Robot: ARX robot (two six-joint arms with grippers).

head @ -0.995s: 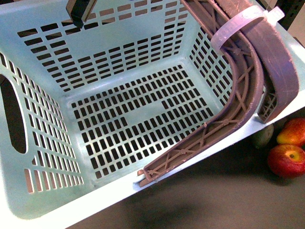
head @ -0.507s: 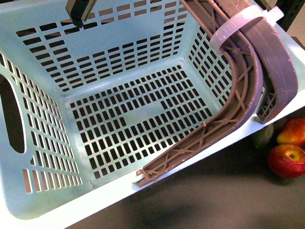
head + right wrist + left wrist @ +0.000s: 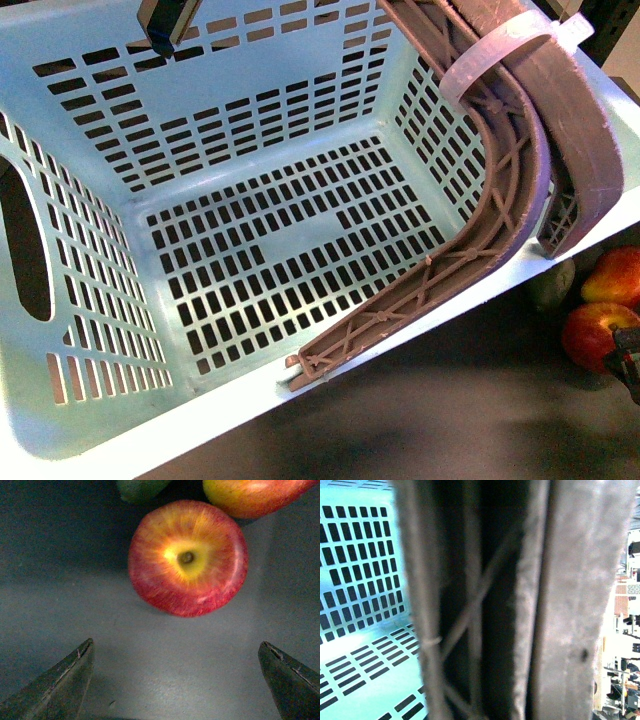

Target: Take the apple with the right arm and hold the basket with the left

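Observation:
The pale mint basket (image 3: 90,440) fills most of the front view, tilted. Its two brown-mauve handles (image 3: 520,190), tied with a white zip tie (image 3: 495,50), rise at the right. In the left wrist view those handles (image 3: 560,600) fill the picture at very close range. My left gripper is shut on the basket, and its fingers do not show. The red apple (image 3: 596,335) with a yellow stem patch lies on the dark table right of the basket. In the right wrist view the apple (image 3: 187,557) lies just ahead of my open right gripper (image 3: 176,642), with nothing between the fingers.
An oblong red-orange fruit (image 3: 612,275) and a dark green fruit (image 3: 550,285) lie just behind the apple, close to the basket's side. A dark, metal-edged part (image 3: 168,22) pokes in at the top edge over the basket's far wall. The table is dark grey (image 3: 450,420).
A dark part of my right gripper has come into the front view at the right edge, beside the apple. The basket has barely shifted.

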